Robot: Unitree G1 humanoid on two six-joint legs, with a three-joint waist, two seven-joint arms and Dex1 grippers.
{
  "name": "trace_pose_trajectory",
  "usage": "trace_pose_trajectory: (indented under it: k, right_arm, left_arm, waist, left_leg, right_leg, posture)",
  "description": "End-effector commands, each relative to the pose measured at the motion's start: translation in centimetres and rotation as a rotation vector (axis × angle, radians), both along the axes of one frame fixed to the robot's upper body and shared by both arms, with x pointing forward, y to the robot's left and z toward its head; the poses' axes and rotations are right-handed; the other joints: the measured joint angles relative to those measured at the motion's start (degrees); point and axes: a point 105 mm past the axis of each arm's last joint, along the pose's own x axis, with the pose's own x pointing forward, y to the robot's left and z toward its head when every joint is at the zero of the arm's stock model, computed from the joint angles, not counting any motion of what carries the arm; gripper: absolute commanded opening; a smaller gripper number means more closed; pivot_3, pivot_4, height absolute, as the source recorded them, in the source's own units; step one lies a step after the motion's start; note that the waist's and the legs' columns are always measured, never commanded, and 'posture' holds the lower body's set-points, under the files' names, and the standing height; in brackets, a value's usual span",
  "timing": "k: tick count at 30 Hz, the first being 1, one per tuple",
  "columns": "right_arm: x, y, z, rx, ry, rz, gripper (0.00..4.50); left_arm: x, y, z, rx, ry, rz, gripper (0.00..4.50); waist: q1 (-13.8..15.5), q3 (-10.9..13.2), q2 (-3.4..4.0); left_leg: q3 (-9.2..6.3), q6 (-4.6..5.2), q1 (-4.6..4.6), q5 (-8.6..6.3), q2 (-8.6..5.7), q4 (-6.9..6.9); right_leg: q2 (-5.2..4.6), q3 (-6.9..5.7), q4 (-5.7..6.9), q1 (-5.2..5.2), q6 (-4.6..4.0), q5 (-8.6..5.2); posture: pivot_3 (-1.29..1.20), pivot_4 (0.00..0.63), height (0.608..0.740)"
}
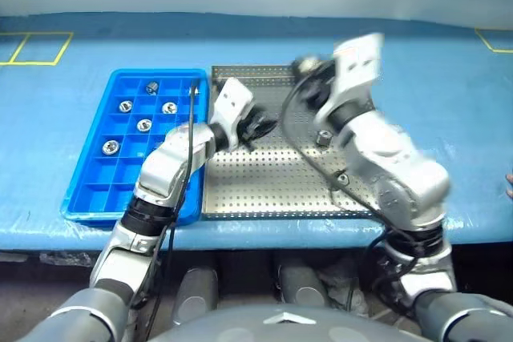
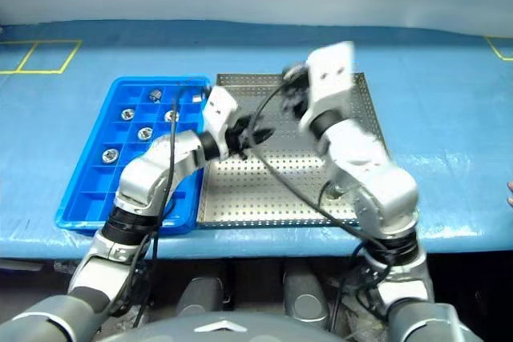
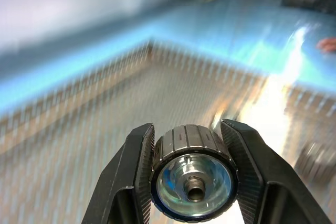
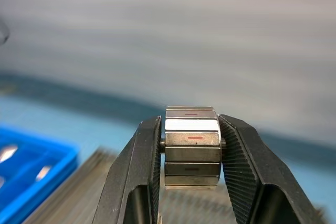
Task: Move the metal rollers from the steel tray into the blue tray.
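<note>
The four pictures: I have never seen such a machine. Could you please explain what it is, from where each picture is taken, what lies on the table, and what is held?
This is a humanoid robot with two arms, each ending in a two-fingered black gripper. The two wide pictures come from a camera on its head, looking down over the arms. The two close pictures come from cameras on the wrists, looking along the fingers.

On a blue-covered table lie a blue tray with square compartments and, beside it, a perforated steel tray. Six metal rollers already sit in the blue tray; others remain on the steel tray.

The left gripper holds one roller, and the right gripper holds another roller.
</note>
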Motion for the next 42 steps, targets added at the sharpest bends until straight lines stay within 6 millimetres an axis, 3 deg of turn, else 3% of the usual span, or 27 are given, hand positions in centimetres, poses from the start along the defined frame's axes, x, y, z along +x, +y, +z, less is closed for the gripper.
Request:
trace_pose_trajectory:
  k: [1, 6, 11, 14, 17, 22, 30, 35, 42]
  right_arm:
    - [-0.9, 0.5, 1.2, 0.214, -0.016, 0.109, 1.31]
    - [-0.9, 0.1, 1.2, 0.155, -0.02, 0.071, 1.31]
    - [-0.7, 0.5, 0.4, 0.152, 0.01, 0.085, 1.31]
    - [-0.6, 0.7, -0.7, 0.169, 0.055, 0.096, 1.31]
    - [-0.4, 1.4, -3.6, 0.178, 0.162, 0.115, 1.31]
    - [-0.5, 2.7, -6.7, 0.199, 0.275, 0.163, 1.31]
    - [-0.9, 6.2, -8.8, 0.188, 0.372, 0.342, 1.31]
    - [-1.4, 8.5, -10.8, 0.14, 0.444, 0.474, 1.31]
    - [-1.8, 10.2, -11.8, 0.119, 0.476, 0.568, 1.31]
  left_arm:
    - [1.1, -0.8, 3.2, 0.022, -0.151, -0.035, 1.77]
    - [1.4, -1.3, 4.5, -0.068, -0.164, -0.023, 1.77]
    - [1.7, -1.8, 8.4, -0.246, -0.251, 0.008, 1.77]
    - [2.4, -0.5, 10.4, -0.357, -0.286, 0.12, 1.77]
    - [3.0, 3.0, 11.6, -0.415, -0.339, 0.299, 1.77]
    - [1.7, 7.1, 11.5, -0.364, -0.393, 0.408, 1.77]
    - [-2.2, 11.5, 10.8, -0.22, -0.47, 0.379, 1.77]
    - [-4.6, 14.1, 10.2, -0.087, -0.456, 0.349, 1.77]
    - [-8.2, 18.0, 8.0, 0.114, -0.309, 0.392, 1.77]
  waist:
    - [0.1, 0.0, -0.03]
    - [0.6, 0.0, 0.01]
    - [0.7, 0.0, 0.01]
    - [0.5, 0.0, 0.01]
    - [0.3, 0.0, 0.01]
    - [0.2, 0.0, 0.01]
    - [1.3, 0.0, -0.01]
    - [1.7, 0.1, -0.05]
    - [2.9, 0.1, -0.1]
  left_leg:
    - [-0.11, 0.0, -0.03, 0.0, 0.05, -0.02]
    - [0.0, 0.01, 0.0, 0.01, -0.25, 0.08]
    - [0.03, 0.1, -0.06, 0.01, -0.28, 0.06]
    - [0.03, 0.1, -0.06, 0.01, -0.28, 0.04]
    - [0.05, 0.1, -0.02, 0.01, -0.24, 0.04]
    - [0.07, 0.09, 0.01, 0.02, -0.2, 0.03]
    - [0.03, 0.06, 0.02, 0.04, -0.2, 0.03]
    - [0.05, 0.05, 0.06, 0.04, -0.14, -0.01]
    - [0.05, 0.05, 0.06, 0.03, -0.13, -0.06]
  right_leg:
    - [0.05, -0.08, 0.03, 0.0, -0.1, 0.01]
    - [-0.31, -0.03, 0.01, 0.12, -0.2, 0.18]
    - [-0.35, -0.01, -0.11, 0.09, -0.12, 0.22]
    - [-0.34, -0.01, -0.11, 0.09, -0.13, 0.22]
    - [-0.31, 0.02, -0.08, 0.1, -0.13, 0.22]
    - [-0.27, 0.06, -0.01, 0.08, -0.14, 0.22]
    - [-0.28, -0.01, -0.04, 0.1, -0.15, 0.2]
    - [-0.27, -0.05, -0.03, 0.07, -0.22, 0.16]
    - [-0.3, -0.09, -0.08, 0.05, -0.18, 0.08]
  posture:
    - [-0.09, 0.15, 0.74]
    - [-0.09, 0.15, 0.74]
    - [-0.09, 0.15, 0.74]
    - [-0.08, 0.15, 0.74]
    - [-0.07, 0.15, 0.74]
    - [-0.04, 0.15, 0.74]
    - [0.01, 0.15, 0.74]
    - [0.06, 0.15, 0.74]
    - [0.11, 0.15, 0.74]
